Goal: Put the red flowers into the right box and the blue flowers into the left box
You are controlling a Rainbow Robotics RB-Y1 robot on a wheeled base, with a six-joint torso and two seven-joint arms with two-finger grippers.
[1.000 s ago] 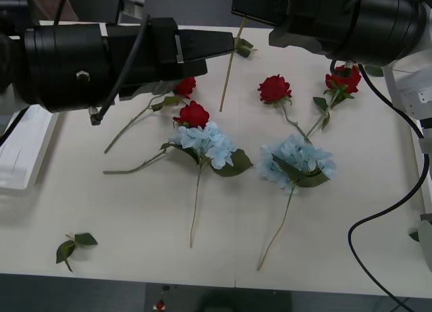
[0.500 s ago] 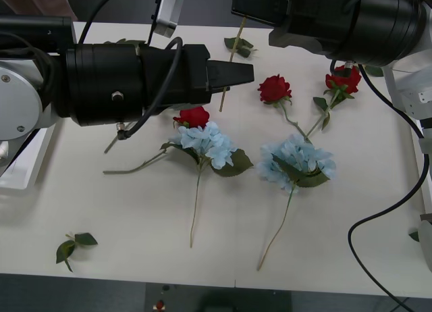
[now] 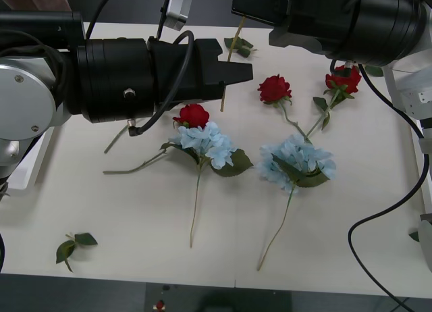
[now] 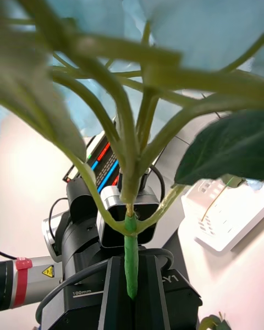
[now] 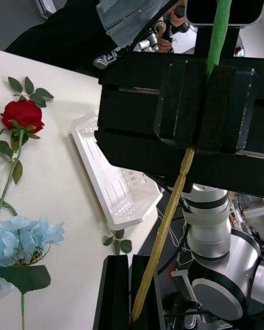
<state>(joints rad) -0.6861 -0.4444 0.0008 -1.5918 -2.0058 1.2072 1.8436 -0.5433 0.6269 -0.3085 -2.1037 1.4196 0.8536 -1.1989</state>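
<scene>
My right gripper (image 3: pixel 236 5) is shut on the green stem of a blue flower (image 4: pixel 181 22) and holds it up over the table's far side. The stem (image 3: pixel 225 92) hangs down from it, and my left gripper (image 3: pixel 244 72) is shut on it lower down (image 5: pixel 170 214). Two more blue flowers (image 3: pixel 206 140) (image 3: pixel 297 160) lie mid-table. Red flowers (image 3: pixel 194 115) (image 3: pixel 275 88) (image 3: pixel 344 79) lie behind them. The left box (image 3: pixel 37 167) shows at the table's left edge, under my left arm. The right box (image 5: pixel 115 181) sits at the right edge.
A loose leaf sprig (image 3: pixel 73 246) lies near the front left corner, and more leaves (image 3: pixel 239 47) lie at the back. My left arm spans the back left of the table. A black cable (image 3: pixel 378 217) loops over the right side.
My left arm has swung right and toward the hanging stem, and its gripper now sits on it. It now covers the rose at the back left. The right arm has stayed still.
</scene>
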